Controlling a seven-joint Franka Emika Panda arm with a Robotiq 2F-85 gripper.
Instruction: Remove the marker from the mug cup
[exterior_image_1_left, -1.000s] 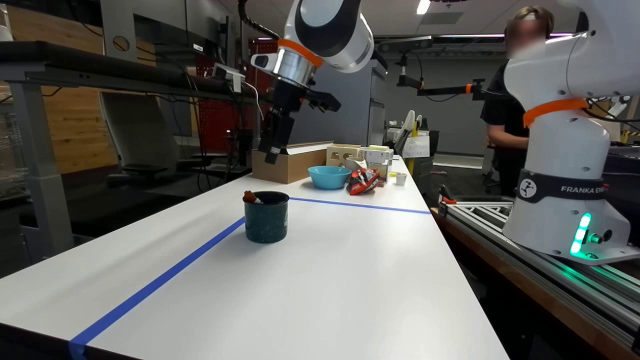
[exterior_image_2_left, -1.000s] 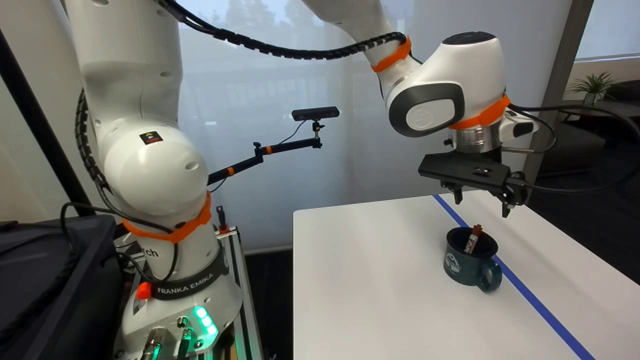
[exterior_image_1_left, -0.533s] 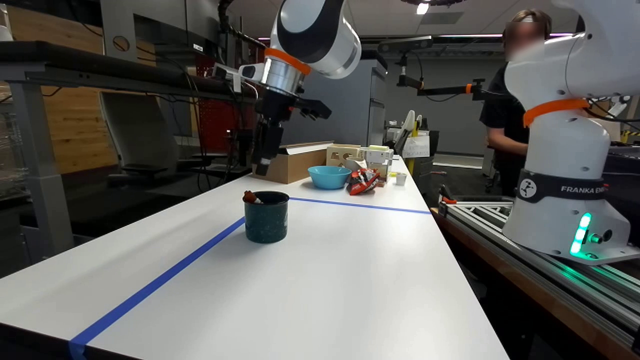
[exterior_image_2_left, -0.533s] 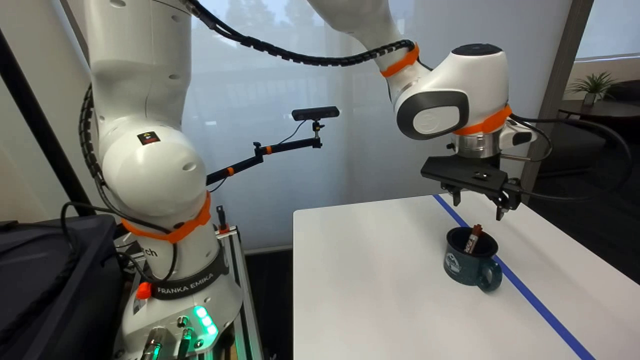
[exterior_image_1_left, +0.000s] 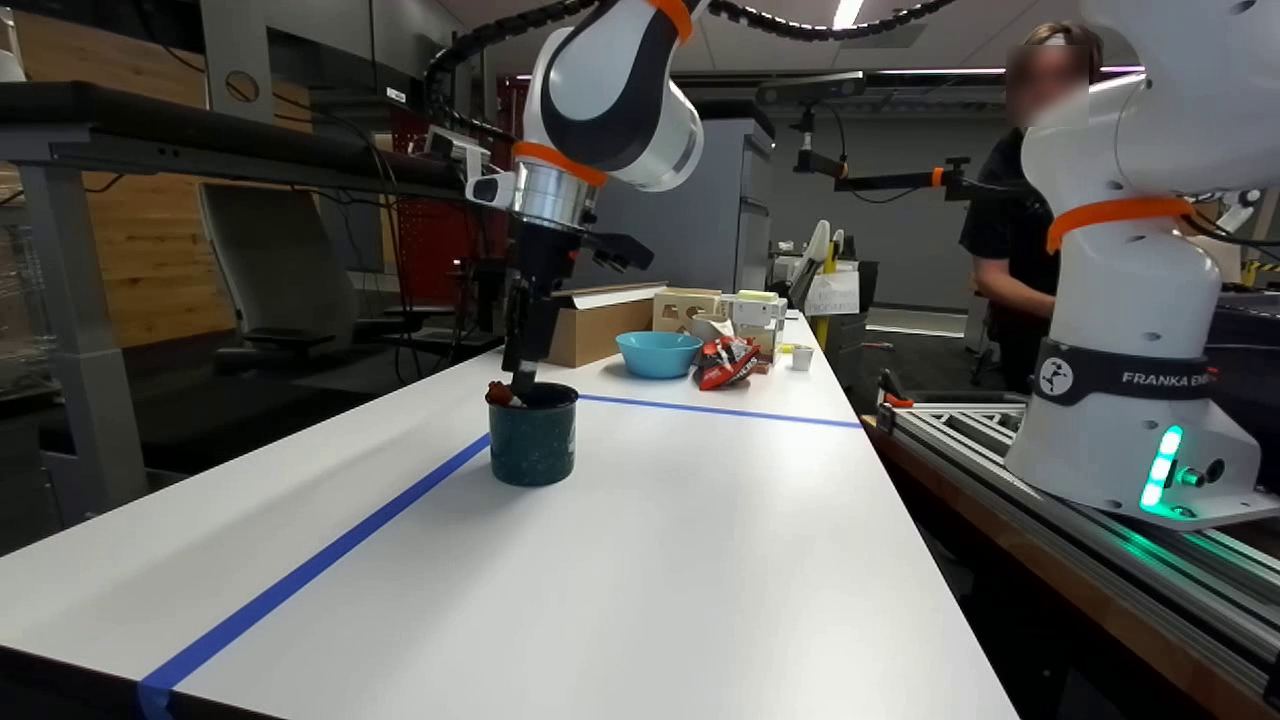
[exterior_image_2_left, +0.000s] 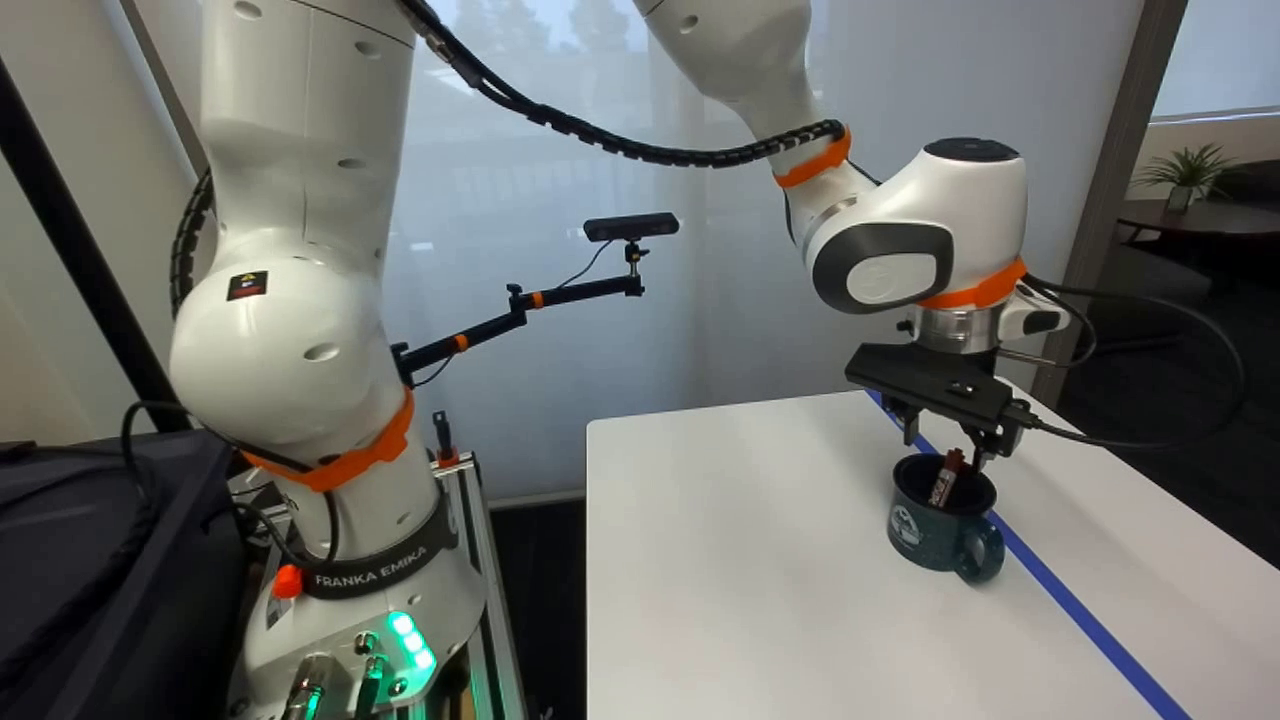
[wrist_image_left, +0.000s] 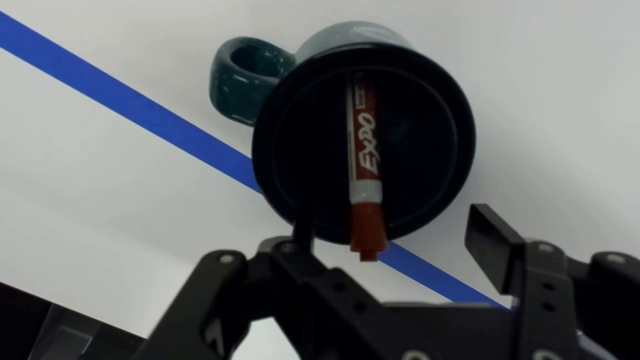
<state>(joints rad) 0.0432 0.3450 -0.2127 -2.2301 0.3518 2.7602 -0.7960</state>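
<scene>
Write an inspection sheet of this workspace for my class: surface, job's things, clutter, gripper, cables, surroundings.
Surface: white table with blue tape on it.
Job's things: marker leaning in the upright mug cup, cap sticking out.
Clutter: turquoise bowl, red packet and cardboard box farther along the table.
Gripper: open, jaws to either side of the marker's cap in the wrist view.
Cables: thick cable along the arm; thin cable loop near the gripper.
Surroundings: person and office chair in the background.
</scene>
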